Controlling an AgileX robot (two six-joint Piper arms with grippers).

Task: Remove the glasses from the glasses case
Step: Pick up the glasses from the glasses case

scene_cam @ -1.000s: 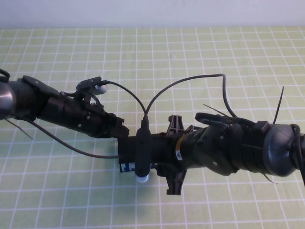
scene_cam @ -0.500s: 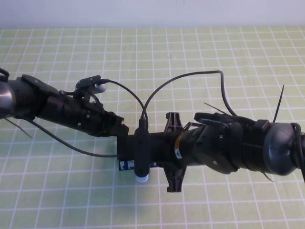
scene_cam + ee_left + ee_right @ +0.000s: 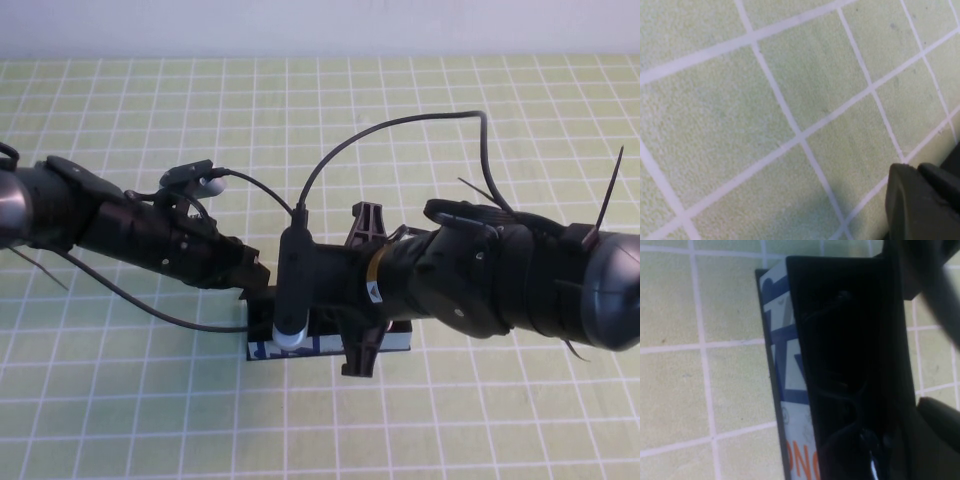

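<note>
On table, near the middle, a little toward the front: glasses case [image 3: 330, 345] lies under both arms; only its light-blue printed side and a strip of black top show from the high view.
Case state: open; black-lined cavity faces the right wrist camera, printed side wall [image 3: 785, 385] alongside it.
Case contents: glasses [image 3: 850, 440] sit inside the cavity; dark frame outline and 1 glossy lens edge are just made out against the black lining. Not lifted out.
Right gripper [image 3: 300, 325]: reaches in over the case from the right; jaws closed down. Whether they pinch the frame or have shut on nothing cannot be told, since the contact is hidden.
Left gripper [image 3: 920, 205]: low at the case's left end, 2 dark fingertips visible over bare tablecloth [image 3: 765, 100], closed together; cannot be told whether it touches the case.
Risk 1: grip missed or only on a thin arm, so the glasses slip back on lifting.
Risk 2: case rises with the glasses if the frame snags the lining and the left gripper is not bracing it.
Risk 3: the pinch bears on a lens and scratches it.
</note>
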